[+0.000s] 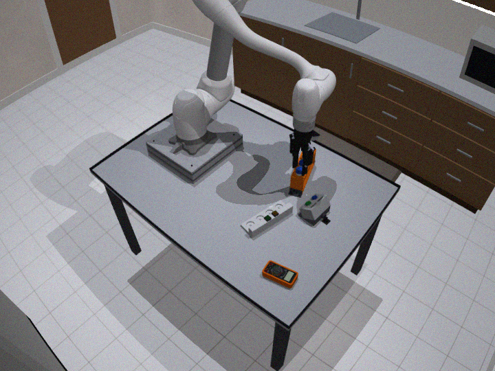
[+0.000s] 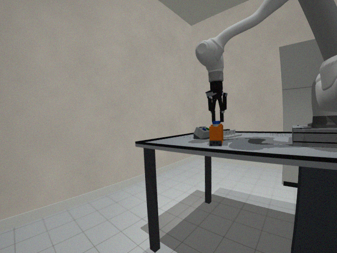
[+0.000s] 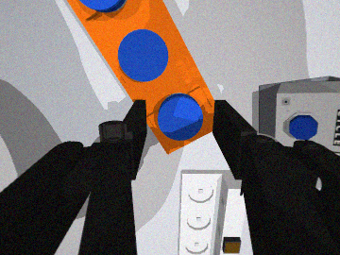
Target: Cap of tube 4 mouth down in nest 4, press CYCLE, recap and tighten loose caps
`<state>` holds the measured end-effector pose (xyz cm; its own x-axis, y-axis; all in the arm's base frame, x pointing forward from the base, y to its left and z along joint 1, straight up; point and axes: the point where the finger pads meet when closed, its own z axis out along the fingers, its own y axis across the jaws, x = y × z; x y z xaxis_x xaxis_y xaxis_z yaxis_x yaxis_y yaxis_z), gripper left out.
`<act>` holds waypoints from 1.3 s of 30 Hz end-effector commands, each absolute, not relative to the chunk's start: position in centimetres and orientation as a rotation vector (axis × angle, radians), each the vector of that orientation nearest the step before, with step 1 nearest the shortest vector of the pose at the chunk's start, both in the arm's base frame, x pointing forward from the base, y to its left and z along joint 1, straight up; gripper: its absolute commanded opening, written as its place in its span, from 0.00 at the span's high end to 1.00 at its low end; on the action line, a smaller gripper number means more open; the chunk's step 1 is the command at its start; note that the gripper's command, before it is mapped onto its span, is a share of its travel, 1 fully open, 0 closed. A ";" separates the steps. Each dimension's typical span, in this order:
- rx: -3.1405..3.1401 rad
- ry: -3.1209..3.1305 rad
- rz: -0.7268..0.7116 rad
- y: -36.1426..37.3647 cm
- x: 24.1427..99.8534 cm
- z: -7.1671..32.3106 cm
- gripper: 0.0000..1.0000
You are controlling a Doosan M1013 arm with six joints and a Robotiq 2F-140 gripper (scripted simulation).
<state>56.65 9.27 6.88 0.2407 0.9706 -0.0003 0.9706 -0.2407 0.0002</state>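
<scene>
At the bottom of the wrist view, your pincer (image 3: 179, 118) stands partly spread and grasps nothing, one black finger on either side of the end cap (image 3: 179, 116), with orange showing in the gap each side, so no pad is touching yet. That blue cap sits on the end tube of the orange decapping station (image 3: 161, 61), at the centre of the frame; whether it is tube 4 you must judge from the station order. Expect a small, rigid, light screw cap, probably smooth-sided and apt to slip when twisted. Take it low on its round wall, pads square across the widest part, and squeeze firmly. Just below it lies the white cap tray (image 3: 200, 208), its nests bare, lamps dark. Further right sits the grey key housing with the blue CYCLE key (image 3: 302, 127). Toward the upper left, the next cap (image 3: 143, 55) stands on its tube. The station stands on the worktop (image 1: 168, 199).
</scene>
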 end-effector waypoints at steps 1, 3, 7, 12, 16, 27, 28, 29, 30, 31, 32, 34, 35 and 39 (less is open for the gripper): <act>2.474 1.935 0.002 9.3 56.7 6.8 0.59; 2.474 1.935 0.002 9.3 56.7 6.7 0.59; 2.474 1.935 0.002 9.3 56.7 6.5 0.59; 2.474 1.935 0.002 9.3 56.7 6.5 0.70; 2.474 1.935 0.002 9.3 56.7 6.5 0.70; 2.425 1.996 0.002 9.3 56.7 6.5 0.70; 2.374 2.056 0.002 9.3 56.7 6.5 0.70; 2.322 2.115 0.002 9.3 56.7 6.5 0.70; 2.268 2.172 0.002 9.3 56.7 6.5 0.70; 2.213 2.228 0.002 9.3 56.7 6.5 0.70; 2.157 2.283 0.001 9.3 56.7 6.5 0.70; 2.040 2.388 0.001 9.3 56.7 6.5 0.70; 1.980 2.438 0.001 9.3 56.7 6.5 0.70; 1.727 2.624 0.001 9.3 56.7 6.5 0.70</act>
<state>56.65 9.28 6.44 -0.2429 0.9699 -0.0177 0.9700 0.2429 -0.0012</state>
